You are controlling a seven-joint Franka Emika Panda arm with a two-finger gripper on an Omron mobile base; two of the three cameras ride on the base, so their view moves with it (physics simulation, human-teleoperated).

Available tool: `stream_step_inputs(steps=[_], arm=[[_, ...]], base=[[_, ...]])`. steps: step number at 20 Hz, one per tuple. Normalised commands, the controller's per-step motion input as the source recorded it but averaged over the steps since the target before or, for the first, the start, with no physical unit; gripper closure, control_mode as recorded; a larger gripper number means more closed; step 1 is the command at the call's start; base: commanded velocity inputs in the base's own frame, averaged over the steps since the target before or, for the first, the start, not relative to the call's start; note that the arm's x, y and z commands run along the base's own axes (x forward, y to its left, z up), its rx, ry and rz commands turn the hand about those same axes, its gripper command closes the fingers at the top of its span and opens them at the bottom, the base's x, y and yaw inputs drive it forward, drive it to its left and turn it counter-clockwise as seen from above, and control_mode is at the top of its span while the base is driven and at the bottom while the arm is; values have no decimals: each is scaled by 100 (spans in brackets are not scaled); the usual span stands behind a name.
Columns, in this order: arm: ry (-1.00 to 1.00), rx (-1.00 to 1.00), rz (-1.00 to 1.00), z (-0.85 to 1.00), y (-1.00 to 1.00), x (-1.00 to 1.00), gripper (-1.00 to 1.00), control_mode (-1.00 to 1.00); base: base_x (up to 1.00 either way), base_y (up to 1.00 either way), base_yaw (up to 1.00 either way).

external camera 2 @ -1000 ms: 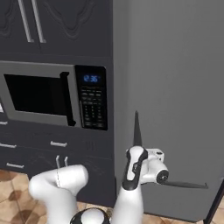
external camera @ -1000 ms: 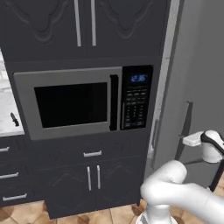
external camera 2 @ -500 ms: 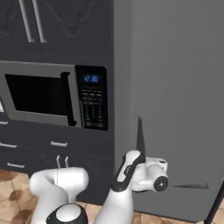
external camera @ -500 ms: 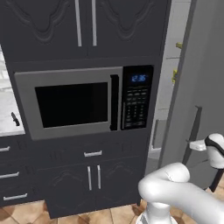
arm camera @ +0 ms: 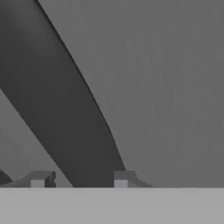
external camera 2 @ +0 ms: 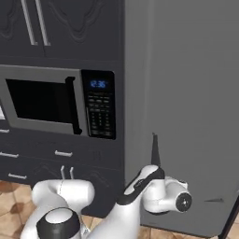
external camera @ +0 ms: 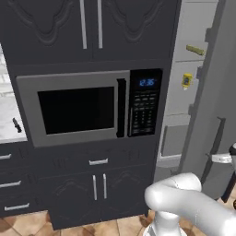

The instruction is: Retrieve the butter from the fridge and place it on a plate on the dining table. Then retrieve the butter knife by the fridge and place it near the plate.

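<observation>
The grey fridge (external camera 2: 186, 93) stands right of the microwave with its door (external camera: 216, 92) swung partly open. On an upper inside shelf lies the butter (external camera: 195, 50), a small dull yellow stick. My gripper (arm camera: 79, 179) straddles the slim dark door handle (arm camera: 65, 109). The right fingertip (arm camera: 123, 177) rests against the handle, and a gap shows at the left fingertip (arm camera: 39, 178). A slim dark butter knife (external camera: 17, 125) lies on the white counter at the far left. The plate and the dining table are out of view.
A black-fronted microwave (external camera: 78, 108) with a blue clock sits left of the fridge, with dark cabinets above and drawers (external camera: 99, 161) below. A short yellow carton (external camera: 186, 80) stands on the shelf under the butter. My white arm (external camera 2: 140, 191) bends low before the door.
The fridge door has swung further open, uncovering the shelves with the butter and the carton. My hand has moved right and back with the handle, and the jaws have narrowed a little.
</observation>
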Motion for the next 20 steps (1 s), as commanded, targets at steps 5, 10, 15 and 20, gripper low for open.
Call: stream_step_inputs(steps=[5, 10, 15, 20], arm=[[6, 0, -8, 0, -100, -71, 100, -100], [3, -1, -6, 0, -91, -69, -100, -100], [0, -25, -6, 48, -6, -98, -100, -100], [0, -63, -17, 21, 81, -96, -100, -100]], base=[[0, 0, 0], [0, 0, 0], [0, 0, 0], [0, 0, 0]])
